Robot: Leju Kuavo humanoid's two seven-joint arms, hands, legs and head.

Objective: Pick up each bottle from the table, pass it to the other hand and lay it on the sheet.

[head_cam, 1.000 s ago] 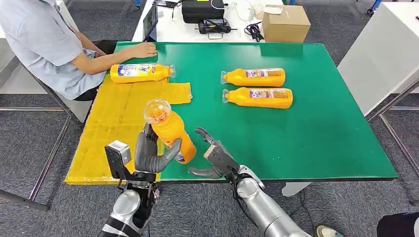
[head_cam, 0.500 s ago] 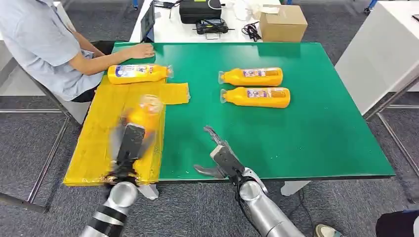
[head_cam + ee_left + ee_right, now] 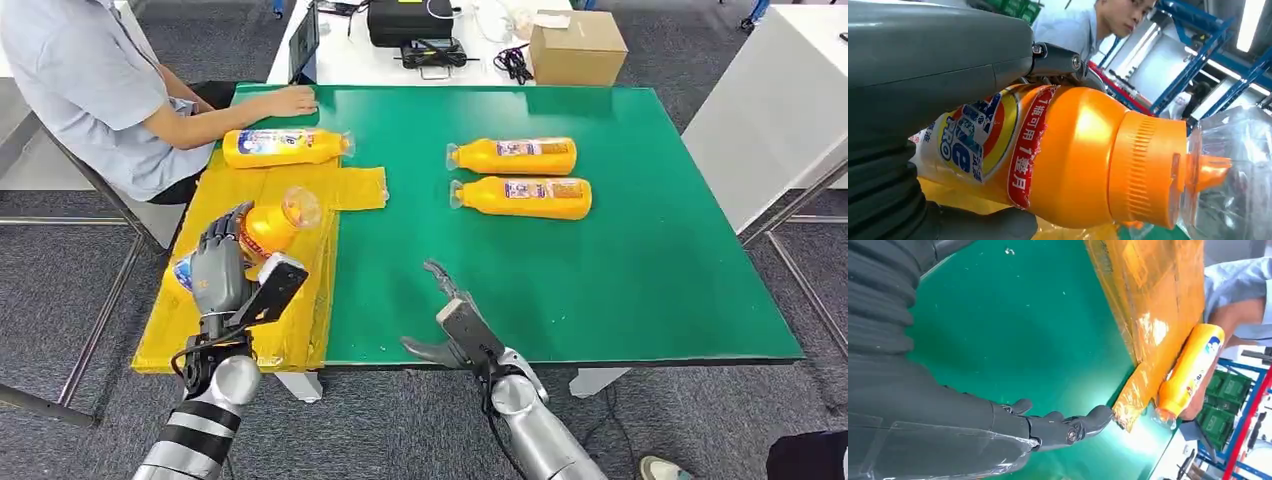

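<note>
The left hand (image 3: pixel 218 268) is wrapped around an orange bottle (image 3: pixel 262 232), fingers curled over the body near its label, above the left part of the yellow sheet (image 3: pixel 215 330). The bottle is tilted, its clear cap (image 3: pixel 301 207) pointing up and away from the robot; whether its base touches the sheet cannot be told. In the left wrist view the dark fingers (image 3: pixel 973 222) reach over the bottle (image 3: pixel 1068 155) and the thumb closes under it, so the grip is firm.

A 2nd bottle (image 3: pixel 284 147) lies on its side at the far end of the sheet, cap to the right, close to the forearm of a person (image 3: pixel 90 90) seated at the table's left corner, whose hand rests flat on the green table (image 3: pixel 650 280).

The right hand (image 3: pixel 455 325) sits over the table's near edge, right of the sheet, holding nothing, fingers spread and stretched forward. In the right wrist view its fingers (image 3: pixel 1068 427) hover well above the green surface, fingertips well away from the sheet's edge (image 3: pixel 1128 410).

Further right, 2 more bottles (image 3: pixel 512 156) (image 3: pixel 522 197) lie side by side on the bare table, parallel, caps to the left, well apart from both hands.

A cardboard box (image 3: pixel 577 47) stands on the white table beyond.
</note>
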